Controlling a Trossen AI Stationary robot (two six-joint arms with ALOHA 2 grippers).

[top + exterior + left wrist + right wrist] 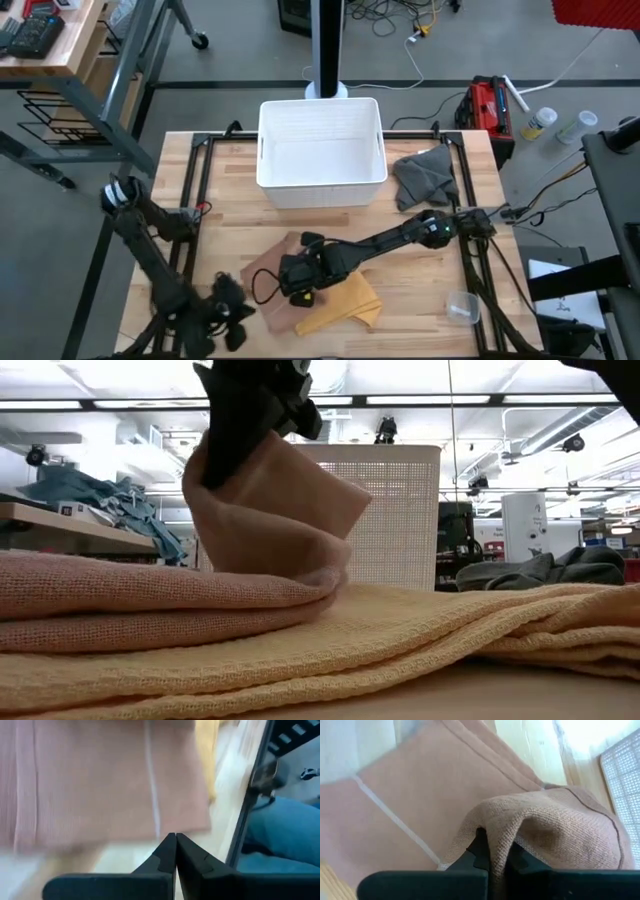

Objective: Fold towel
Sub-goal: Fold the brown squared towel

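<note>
High view is showing the table [420, 290] carrying the pink towel [268, 268] at six o'clock, its long axis running ten to four across the yellow cloth [345, 305]. The right gripper [303, 272], nearer, is pinching a raised fold [555, 827]. The left gripper [235, 312] is sitting at seven o'clock, fingers [167, 855] pressed together on nothing.

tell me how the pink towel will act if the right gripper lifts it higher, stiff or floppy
Likely floppy: the pink towel already drapes limply over the right gripper. Probably light, since one pinch raises a fold. It may drag the yellow towel beneath it.
</note>
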